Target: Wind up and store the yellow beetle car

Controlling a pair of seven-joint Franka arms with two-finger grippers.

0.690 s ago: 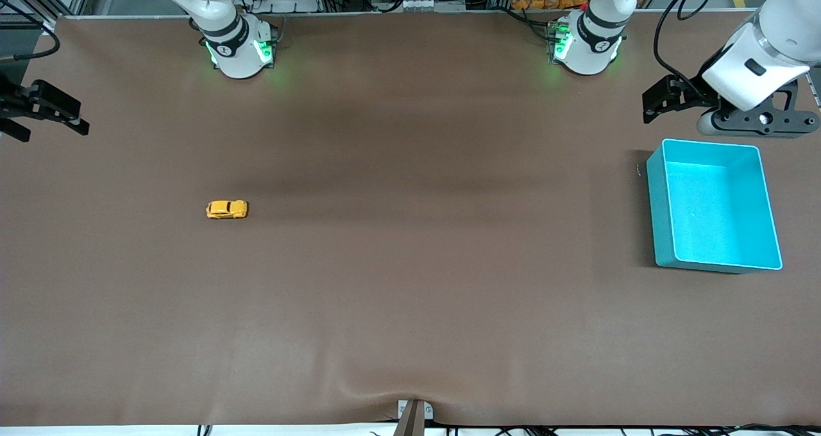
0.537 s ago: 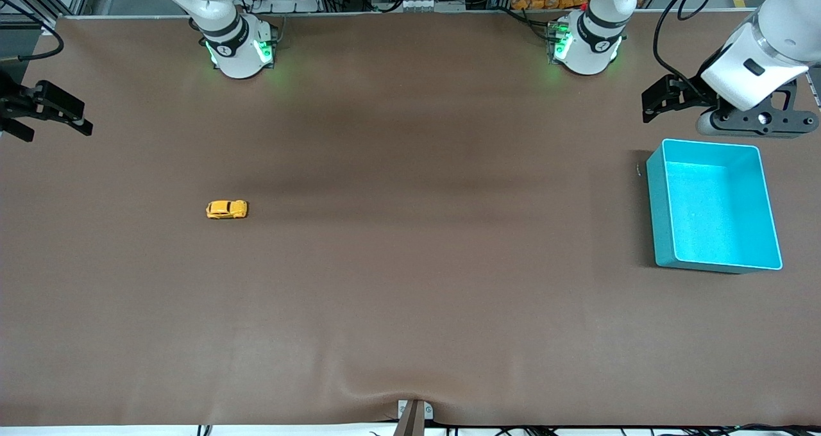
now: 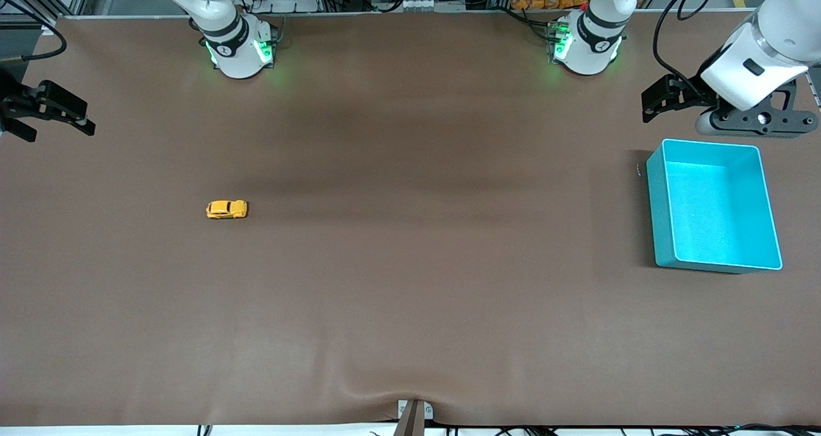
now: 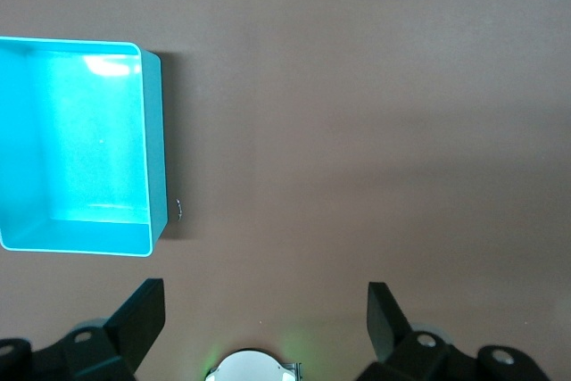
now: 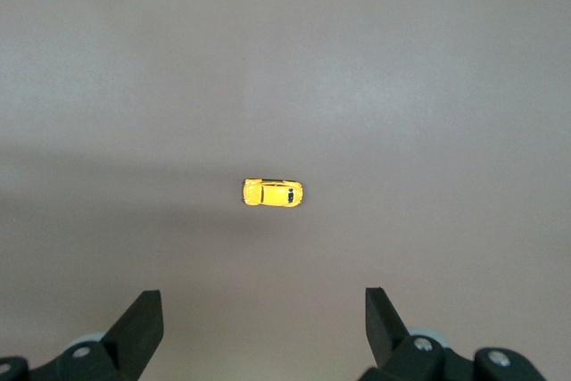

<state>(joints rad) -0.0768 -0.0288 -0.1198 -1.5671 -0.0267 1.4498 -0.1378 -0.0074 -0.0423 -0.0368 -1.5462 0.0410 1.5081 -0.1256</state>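
Right gripper, front view: you see the right gripper (image 3: 54, 112) at the right arm's end of the table, up in the air over the table edge, jaws spread and holding nothing.
Change, front view: it has crept a little inward toward the table's middle over the last moment; take this as the start of the approach to the car.
Left gripper, front view: the left gripper (image 3: 667, 96) hangs over the table beside the teal bin (image 3: 660, 199), jaws spread, empty. This arm waits.
Yellow beetle car, front view: the yellow beetle car (image 3: 226, 209) sits on its wheels on the brown table (image 3: 410, 263), unmoved, well apart from both grippers and from the bin.
Left wrist view: you see the bin empty and the fingers (image 4: 143, 318) wide apart.
Right wrist view: the car lies ahead, centred between the spread fingers (image 5: 141, 323); alignment looks good.
Task status: winding and storing are not yet begun.
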